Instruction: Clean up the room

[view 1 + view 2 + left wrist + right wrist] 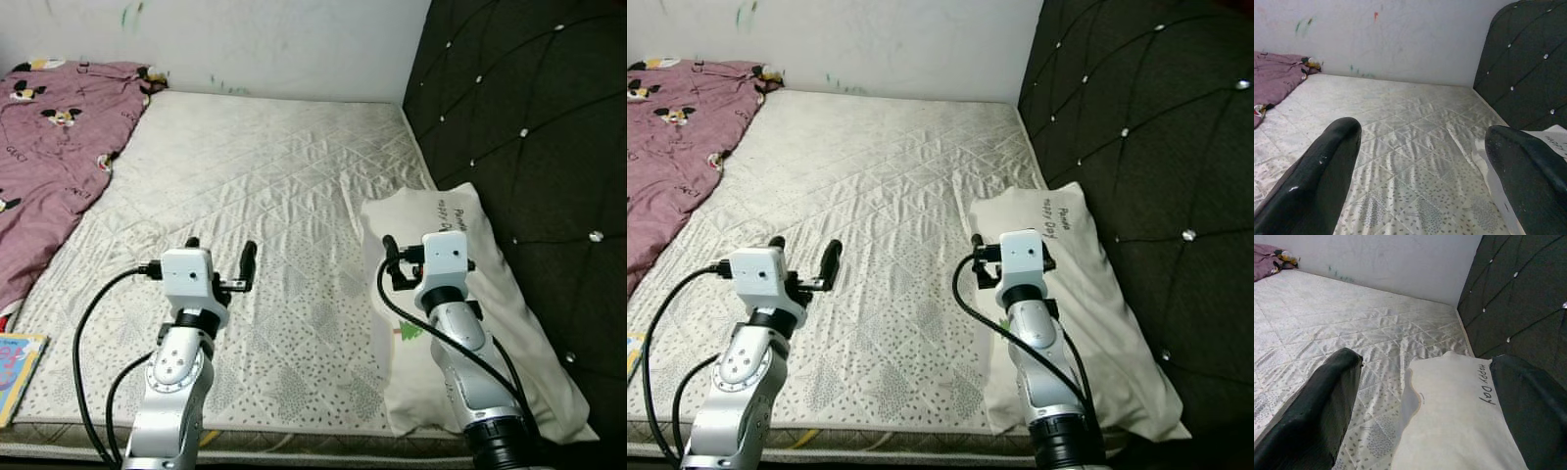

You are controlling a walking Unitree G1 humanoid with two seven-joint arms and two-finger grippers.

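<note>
A white pillow [514,299] printed "Happy Day" lies along the right side of the bare quilted mattress [255,166], against the black headboard. A crumpled pink blanket [49,147] with cartoon prints covers the mattress's far left. My left gripper [219,253] is open above the front middle of the mattress, nothing between its fingers [1327,161]. My right gripper [423,257] is open too, held over the pillow's near half. In the right wrist view the pillow's [1459,416] edge lies between the two fingers [1327,401], below them.
The tufted black headboard [529,117] stands along the right. A white wall [294,39] with small colour marks closes the far end. A colourful book [18,372] lies on the mattress's front left corner.
</note>
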